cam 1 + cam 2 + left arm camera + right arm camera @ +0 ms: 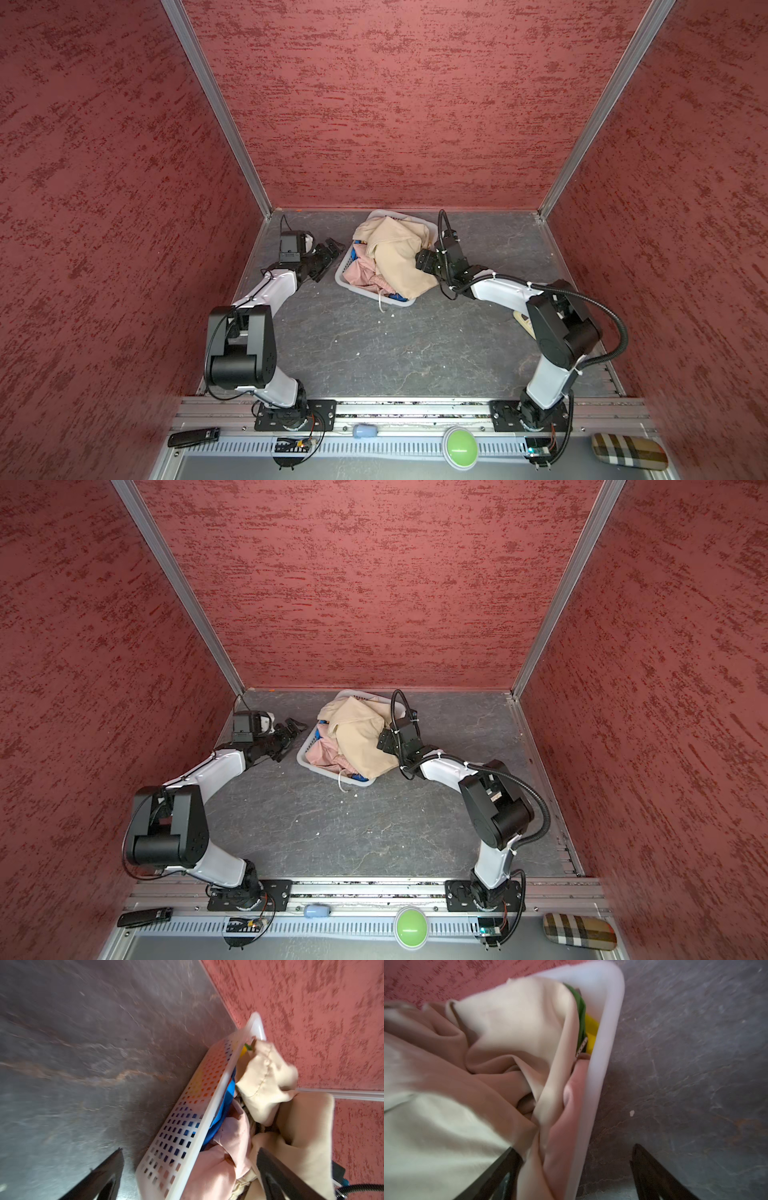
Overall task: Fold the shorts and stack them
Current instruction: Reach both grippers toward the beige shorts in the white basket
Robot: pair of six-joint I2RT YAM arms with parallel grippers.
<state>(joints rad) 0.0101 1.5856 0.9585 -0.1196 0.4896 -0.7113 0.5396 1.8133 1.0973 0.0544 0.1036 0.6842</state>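
Note:
The shorts are heaped in a white perforated basket point(353, 286) at the back middle of the table. The beige pair point(395, 253) lies on top and spills over the right rim, with the dusty pink pair point(359, 272) under it. Blue, green and yellow bits of the rainbow pair point(583, 1012) show below. My left gripper point(191, 1167) is open, its jaws just outside the basket's left wall. My right gripper point(575, 1167) is open at the right rim. One finger point(500, 1176) is against the beige cloth and the other stands outside the basket. In a top view the right gripper point(420, 261) partly hides the cloth.
A white drawstring point(380, 301) hangs over the basket's front onto the dark slate tabletop. Red walls close in the back and sides. A pale object point(521, 320) lies under the right arm. On the front rail sit a green button point(459, 446), a plaid case point(627, 451) and a black remote point(193, 436).

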